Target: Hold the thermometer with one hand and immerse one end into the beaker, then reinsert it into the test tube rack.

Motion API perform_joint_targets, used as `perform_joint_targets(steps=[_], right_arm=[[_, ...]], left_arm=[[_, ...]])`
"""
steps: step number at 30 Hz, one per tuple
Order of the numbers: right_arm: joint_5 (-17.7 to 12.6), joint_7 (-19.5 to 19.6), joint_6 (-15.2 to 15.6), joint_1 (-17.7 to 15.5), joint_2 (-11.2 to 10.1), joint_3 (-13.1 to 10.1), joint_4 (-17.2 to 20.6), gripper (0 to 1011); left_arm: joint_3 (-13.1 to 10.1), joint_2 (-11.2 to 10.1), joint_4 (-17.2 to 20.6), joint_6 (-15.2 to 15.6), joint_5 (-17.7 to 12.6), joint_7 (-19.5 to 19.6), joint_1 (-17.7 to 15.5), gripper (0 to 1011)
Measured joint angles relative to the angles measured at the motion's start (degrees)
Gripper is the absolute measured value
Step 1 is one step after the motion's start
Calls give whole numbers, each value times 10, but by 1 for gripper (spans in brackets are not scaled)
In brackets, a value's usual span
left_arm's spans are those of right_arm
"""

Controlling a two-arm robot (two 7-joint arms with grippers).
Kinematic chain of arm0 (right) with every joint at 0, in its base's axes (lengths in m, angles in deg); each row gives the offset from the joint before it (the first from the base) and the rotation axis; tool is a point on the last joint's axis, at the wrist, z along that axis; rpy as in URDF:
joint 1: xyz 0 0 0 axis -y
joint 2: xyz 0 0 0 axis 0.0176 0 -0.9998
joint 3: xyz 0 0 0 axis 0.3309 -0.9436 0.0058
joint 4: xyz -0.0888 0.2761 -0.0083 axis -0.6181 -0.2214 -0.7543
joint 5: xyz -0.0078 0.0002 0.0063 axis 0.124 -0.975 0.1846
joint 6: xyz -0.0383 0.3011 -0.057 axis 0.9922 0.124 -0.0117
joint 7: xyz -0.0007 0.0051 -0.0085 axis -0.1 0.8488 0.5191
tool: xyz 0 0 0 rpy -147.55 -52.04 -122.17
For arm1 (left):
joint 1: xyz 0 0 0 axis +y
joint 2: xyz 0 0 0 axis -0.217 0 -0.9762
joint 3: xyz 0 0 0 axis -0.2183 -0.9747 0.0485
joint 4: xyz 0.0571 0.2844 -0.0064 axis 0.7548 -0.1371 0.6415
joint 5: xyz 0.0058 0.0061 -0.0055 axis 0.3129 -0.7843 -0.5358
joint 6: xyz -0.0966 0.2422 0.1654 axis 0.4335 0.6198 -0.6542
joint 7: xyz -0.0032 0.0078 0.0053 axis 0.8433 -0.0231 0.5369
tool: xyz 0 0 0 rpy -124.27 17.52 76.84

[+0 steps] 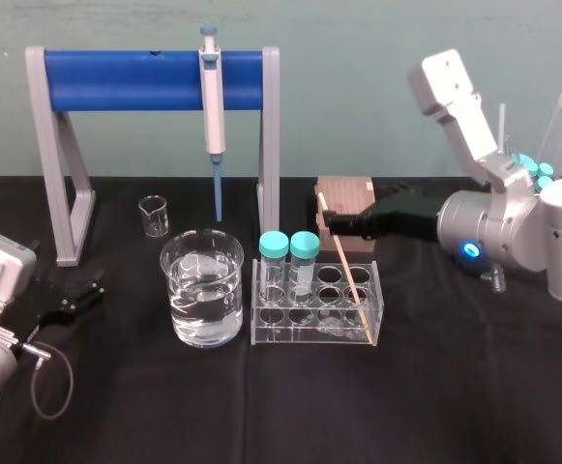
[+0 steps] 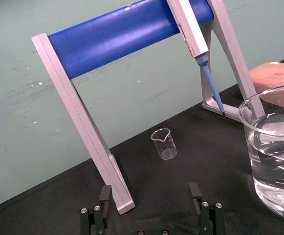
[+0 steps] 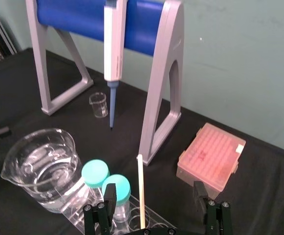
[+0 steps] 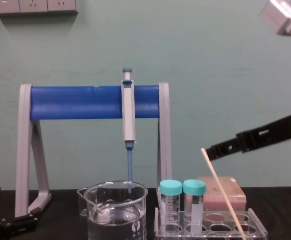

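- The thermometer (image 1: 344,269) stands tilted in a hole at the right end of the test tube rack (image 1: 310,334), with its top leaning back and towards the rack's left. The right end effector (image 3: 154,192) has its fingers (image 3: 110,196) apart on either side of that top, not yet clamped. If it closes off-centre, one finger would likely push the thin rod sideways instead of pinching it.
- The grip would sit close to the rod's very tip, so the rod may pivot or slip once it is lifted clear of the rack.
- A lift that ignores the tilt could lever the rod against its hole and drag or tip the light rack.
- Two teal-capped tubes (image 1: 290,246) stand at the rack's left end, between the thermometer and the beaker (image 1: 201,300) just left of the rack. A low carry could knock them.
- The beaker holds water, and a fast dip could strike its glass wall.
- Reinserting means hitting a small hole, and a miss could drop the rod onto the counter (image 1: 455,396).
- The left end effector (image 1: 73,295) rests idle with its fingers apart, well left of the rack and beyond the beaker.
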Motion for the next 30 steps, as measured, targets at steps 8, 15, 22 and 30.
perform_joint_targets(steps=[8,15,22,30], right_arm=[[24,4,-3,-6,7,11,-14,1004],[39,8,-11,-9,17,10,-21,1004],[53,8,-19,-11,25,10,-27,1004],[65,7,-25,-11,34,7,-36,1004]], left_arm=[[0,0,0,0,0,0,0,1004],[0,0,0,0,0,0,0,1004],[0,0,0,0,0,0,0,1004],[0,0,0,0,0,0,0,1004]])
